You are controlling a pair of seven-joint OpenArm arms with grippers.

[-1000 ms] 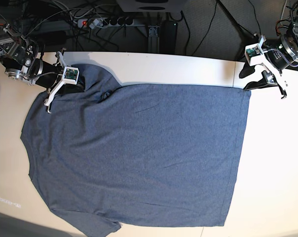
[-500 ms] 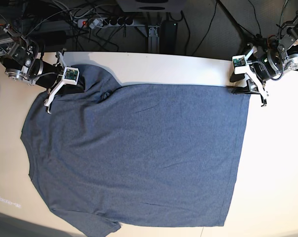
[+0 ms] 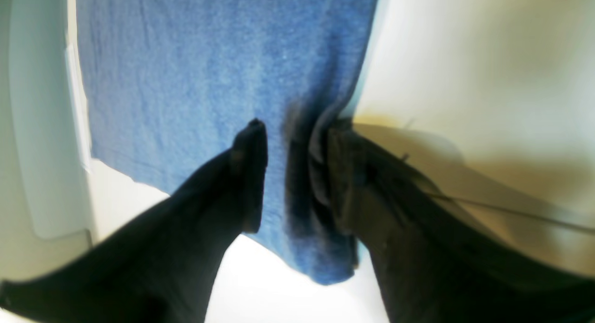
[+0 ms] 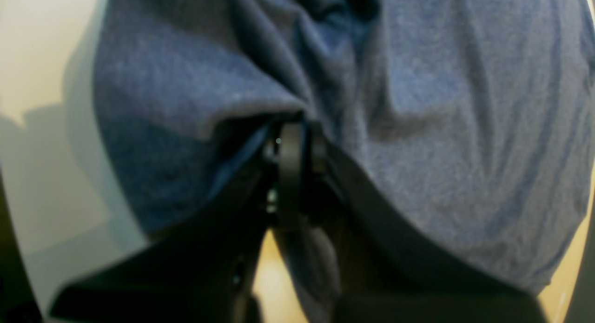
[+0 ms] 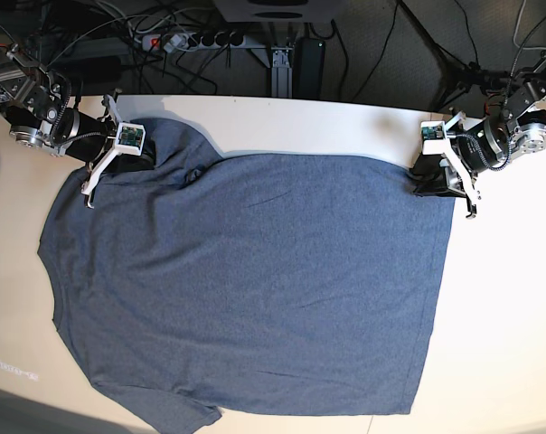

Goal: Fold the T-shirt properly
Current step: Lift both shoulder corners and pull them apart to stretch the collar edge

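On the table: the T-shirt (image 5: 255,280) lies spread nearly flat on the pale table (image 5: 508,307), plain side up, no lettering in view, with a sleeve at the near-left edge of the base view.
Fabric: soft, light and limp by the look of it; it should drape and sag from any pinch, stretch a little, and drag on the table surface instead of sliding as 1 sheet.
Right gripper (image 4: 290,141): jaws fully closed, pinching a bunched fold of the T-shirt at its far-left shoulder area; cloth puckers around the tips in the right wrist view.
Left gripper (image 3: 297,174): jaws partly apart, straddling the T-shirt's far-right hem corner; the cloth edge rides up against one finger (image 3: 251,146), but whether it is clamped I cannot tell.
Where to hold: the 2 far corners, hem and shoulder, on the doubled seam edges, which look thicker and less likely to slip.
Likely handling: lift both corners evenly, since a limp shirt will wrinkle or skew if 1 side leads.
Risk: a shallow bite on the hem could pull free under the cloth's own drag.
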